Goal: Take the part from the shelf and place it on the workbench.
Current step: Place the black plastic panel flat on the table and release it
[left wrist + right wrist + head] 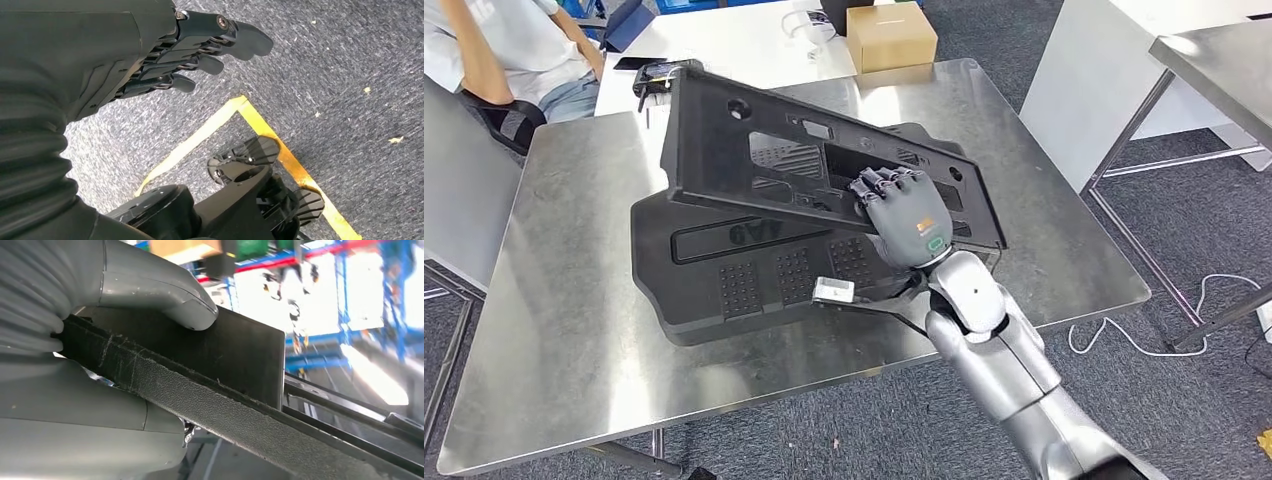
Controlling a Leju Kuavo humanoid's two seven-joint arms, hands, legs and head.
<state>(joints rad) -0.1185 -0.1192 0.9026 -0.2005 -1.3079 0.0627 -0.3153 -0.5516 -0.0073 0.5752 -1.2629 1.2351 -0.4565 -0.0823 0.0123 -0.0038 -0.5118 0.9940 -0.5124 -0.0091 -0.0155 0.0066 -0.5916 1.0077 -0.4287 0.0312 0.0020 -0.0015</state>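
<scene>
A: What is the right hand (906, 215) doing?
B: It grips the near edge of the part (824, 160), fingers over the top, thumb (160, 295) pressed on the other face.
A: Where is the part?
B: Tilted, over a second black panel (754, 275) lying flat on the steel table (554, 330).
A: The left hand (200, 47)?
B: Hangs over the carpet (350, 75), fingers loosely apart, holding nothing.
A: Farther back?
B: A cardboard box (891, 37) on a white table (724, 45), a seated person (514, 50)

The right hand's fingers (882, 185) hide in the part (754, 150); the person (509, 45) is cut off.
</scene>
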